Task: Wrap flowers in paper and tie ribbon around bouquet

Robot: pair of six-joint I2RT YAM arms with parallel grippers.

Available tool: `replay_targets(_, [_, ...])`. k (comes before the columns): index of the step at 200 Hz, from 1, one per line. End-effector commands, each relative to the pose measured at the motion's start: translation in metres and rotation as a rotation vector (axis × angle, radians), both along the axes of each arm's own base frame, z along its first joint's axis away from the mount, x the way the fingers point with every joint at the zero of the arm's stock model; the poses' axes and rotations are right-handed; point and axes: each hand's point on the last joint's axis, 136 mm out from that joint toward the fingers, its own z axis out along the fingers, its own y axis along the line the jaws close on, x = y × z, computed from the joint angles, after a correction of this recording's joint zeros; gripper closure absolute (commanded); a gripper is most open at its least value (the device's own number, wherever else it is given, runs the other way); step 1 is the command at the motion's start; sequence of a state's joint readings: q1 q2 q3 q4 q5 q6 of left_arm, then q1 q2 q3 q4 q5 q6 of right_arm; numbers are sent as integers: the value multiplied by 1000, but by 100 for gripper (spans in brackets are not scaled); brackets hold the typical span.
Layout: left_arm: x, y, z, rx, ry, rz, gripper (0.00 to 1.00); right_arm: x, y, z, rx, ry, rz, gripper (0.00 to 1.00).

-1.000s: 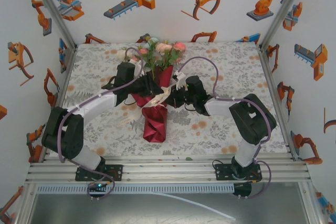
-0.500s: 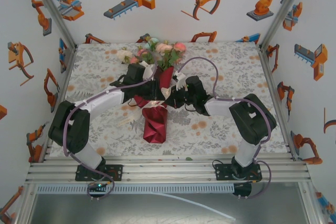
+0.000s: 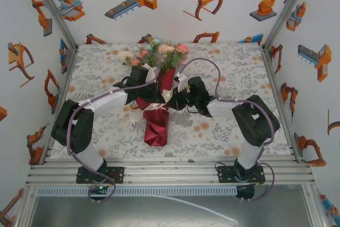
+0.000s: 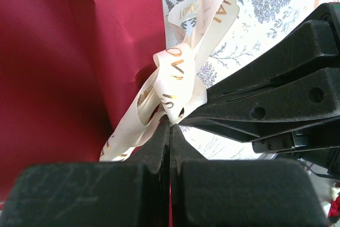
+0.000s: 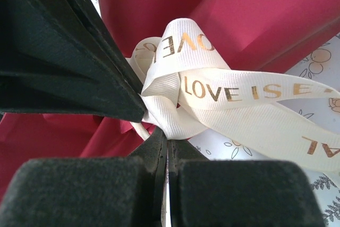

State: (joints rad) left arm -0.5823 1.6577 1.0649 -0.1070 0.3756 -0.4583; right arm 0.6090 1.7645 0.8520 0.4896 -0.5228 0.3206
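1. From the top camera, the bouquet (image 3: 157,94) lies along the middle of the tabletop (image 3: 228,62). The flowers (image 3: 159,51) are at the far end, and the paper (image 3: 155,128) is already folded into a dark red cone around the stems, narrow end toward the arm bases. The wrapping looks done to me. The left end effector (image 3: 159,95) and the right end effector (image 3: 173,98) meet at the cone's waist, with a bit of the ribbon (image 3: 168,94) showing between them. From up here I cannot tell how their fingers stand.

2. From the left wrist camera, the left end effector (image 4: 170,127) has its fingers pressed together, pinching a strand of the ribbon (image 4: 178,75) at the tips. The ribbon rises from there in loose cream loops with gold lettering, lying against the paper (image 4: 69,51). The right end effector (image 4: 186,116) comes in from the right, and its tips touch the same bundle.

3. From the right wrist camera, the right end effector (image 5: 167,137) is also pressed together, nipping the ribbon (image 5: 223,93) at the foot of a gathered crossing. One tail runs off to the right over the tabletop (image 5: 319,62). The left end effector (image 5: 139,111) tips sit right at that crossing, against the paper (image 5: 255,14).

4. My judgement is that the ribbon is round the bouquet and crossed. The loops are slack, though, so the knot has yet to be pulled tight and finished.
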Motion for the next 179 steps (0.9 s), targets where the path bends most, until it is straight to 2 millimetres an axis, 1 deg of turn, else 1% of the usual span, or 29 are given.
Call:
replay_targets(1, [4, 6, 31, -23, -74, 41, 100, -1, -8, -5, -18, 3, -13, 92])
replay_targets(13, [4, 7, 35, -34, -84, 50, 100, -5, -14, -11, -37, 7, -15, 86])
replay_targets(21, [3, 6, 36, -40, -82, 50, 100, -6, -17, -12, -48, 9, -22, 81])
replay_targets(31, [3, 5, 35, -46, -77, 48, 100, -8, -20, -12, -57, 10, -29, 78])
replay_targets(54, [4, 2, 31, -57, -57, 50, 100, -9, -24, 0, -55, -10, -44, 73])
replay_targets(73, [5, 0, 28, -64, -41, 51, 100, -12, -26, 12, -46, -20, -47, 65])
replay_targets(104, [5, 0, 28, -64, -43, 52, 100, -17, -26, 34, -4, -39, -43, 65])
replay_targets(118, [5, 0, 28, -63, -42, 54, 100, -16, -22, 45, 38, -37, -42, 64])
replay_targets(137, [5, 0, 29, -64, -43, 53, 100, -12, -18, 54, 93, -13, -61, 63])
replay_targets(157, [5, 1, 28, -62, -43, 57, 100, -8, -12, 57, 155, 32, -75, 62])
replay_targets(179, [5, 1, 30, -60, -45, 57, 100, -1, -7, 51, 165, 70, -91, 61])
